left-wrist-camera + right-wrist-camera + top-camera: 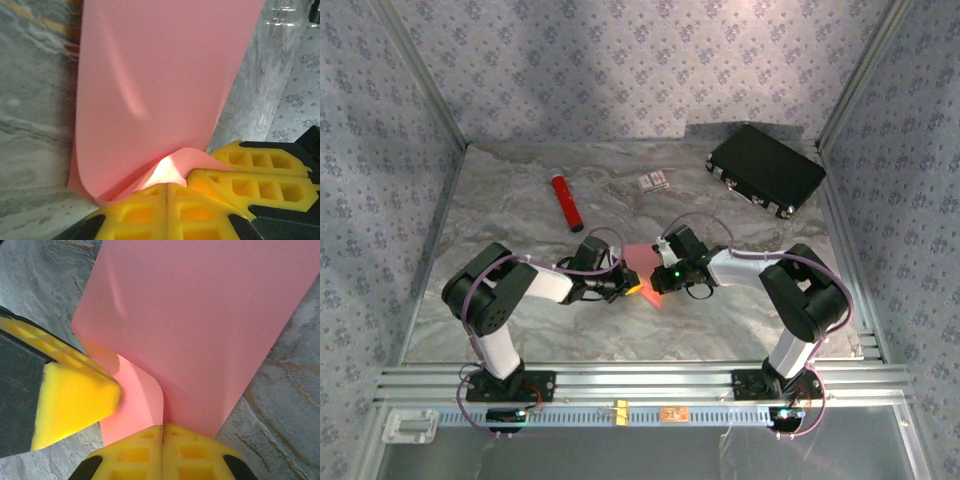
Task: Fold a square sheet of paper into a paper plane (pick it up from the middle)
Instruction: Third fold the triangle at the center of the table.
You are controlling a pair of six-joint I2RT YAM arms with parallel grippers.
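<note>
On the marbled bench (pixel 520 330), with the black case (pixel 767 170) well apart at two o'clock, the square sheet of paper (pixel 642 262) is held at the centre. It is pinched at one edge by the left gripper (pixel 166 210) and the right gripper (pixel 162 450), both closed on it side by side, with a flap curled over. An early fold is judged to be in hand; next, that flap must be aligned and pressed flat.

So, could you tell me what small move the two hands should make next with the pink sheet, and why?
Probably lower both hands together and press the curled bend flat against the table. The left hand and right hand are each shut on the square sheet of paper, which curls back in an uncreased loop near them.
</note>
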